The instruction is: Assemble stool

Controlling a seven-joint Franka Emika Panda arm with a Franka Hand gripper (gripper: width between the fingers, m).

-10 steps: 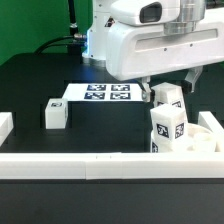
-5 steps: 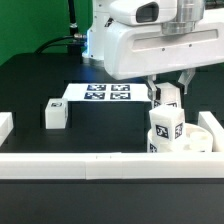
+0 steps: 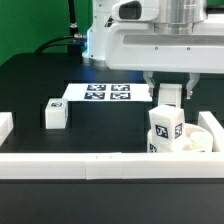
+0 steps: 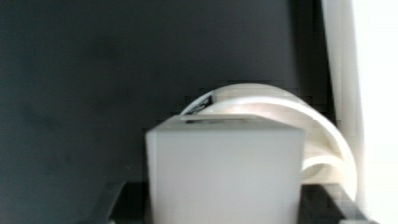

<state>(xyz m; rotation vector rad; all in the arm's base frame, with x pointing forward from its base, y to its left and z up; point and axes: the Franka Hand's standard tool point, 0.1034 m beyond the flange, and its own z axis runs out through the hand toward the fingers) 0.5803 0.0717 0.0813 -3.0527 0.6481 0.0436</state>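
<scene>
Stool parts lie spread over the black table (image 3: 35, 85), below the white arm (image 3: 150, 45) that fills the top of the exterior view. A long white front rail (image 3: 90, 165) runs along the near edge, and a short rail piece (image 3: 5, 124) stands at the exterior view's left. The marker board (image 3: 100, 93) lies flat toward the back, near the middle.

The seat (image 3: 205, 143), a thick round disc, rests on the table at the exterior view's right, just behind the front rail. The front leg (image 3: 167, 128) stands upright at the seat's side toward the exterior view's left, its tags facing the camera; whether it sits in a recess cannot be told. Behind and above it is the rear leg (image 3: 170, 101), also upright, its lower end hidden by the front leg. The lone leg (image 3: 54, 113) lies well apart on the table at the exterior view's left, near the marker board's corner.

The gripper (image 3: 170, 94) points straight down with one of its fingers (image 3: 151, 90) on each side of the rear leg. In the blurred wrist view this leg (image 4: 228, 165) fills the space between the dark finger edges, with a curved white shape (image 4: 276, 100) behind it. The fingers press on the leg.
</scene>
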